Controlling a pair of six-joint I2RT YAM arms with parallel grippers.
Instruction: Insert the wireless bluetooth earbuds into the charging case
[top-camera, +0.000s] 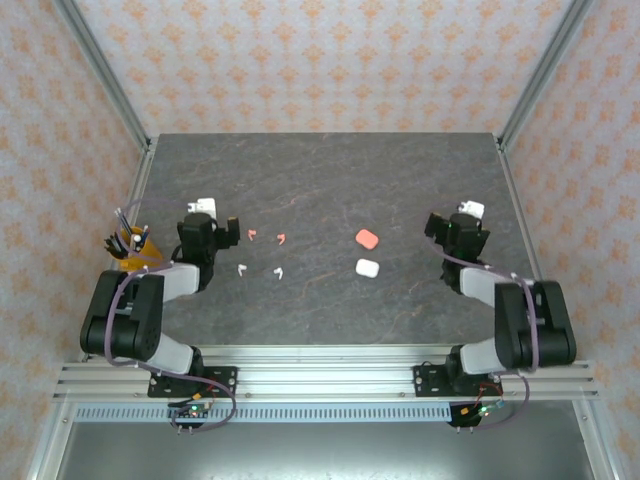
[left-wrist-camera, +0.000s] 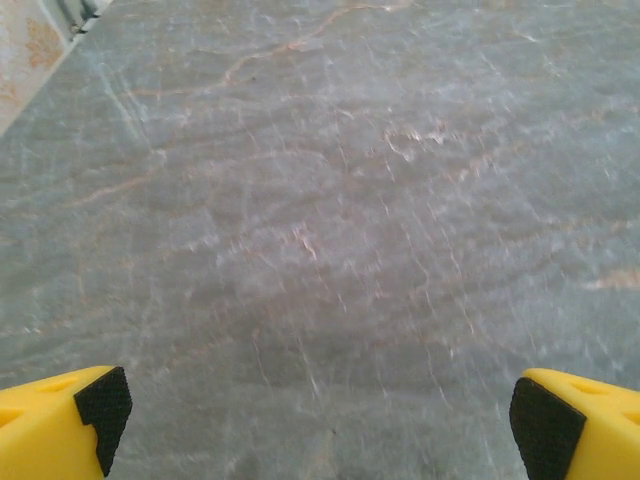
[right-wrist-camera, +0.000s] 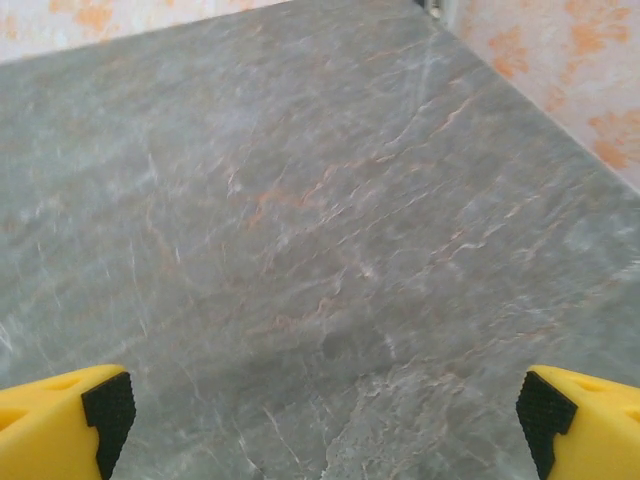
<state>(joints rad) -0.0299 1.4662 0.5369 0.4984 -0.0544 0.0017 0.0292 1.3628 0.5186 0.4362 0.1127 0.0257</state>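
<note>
My left gripper (left-wrist-camera: 320, 428) spread wide, yellow fingers (left-wrist-camera: 45, 425) with black pads at the bottom corners, grey veined table (left-wrist-camera: 330, 200) (faint orange streaks) beyond, patterned wall (left-wrist-camera: 25, 55) top left

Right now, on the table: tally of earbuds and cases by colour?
pink earbuds: 2
white earbuds: 2
pink case: 1
white case: 1
Total: 6

Four earbuds (top-camera: 282, 238) are lying on the table (top-camera: 330, 180) left of centre, two behind two; two cases (top-camera: 367, 267) are sitting to their right, one behind the other.
</note>
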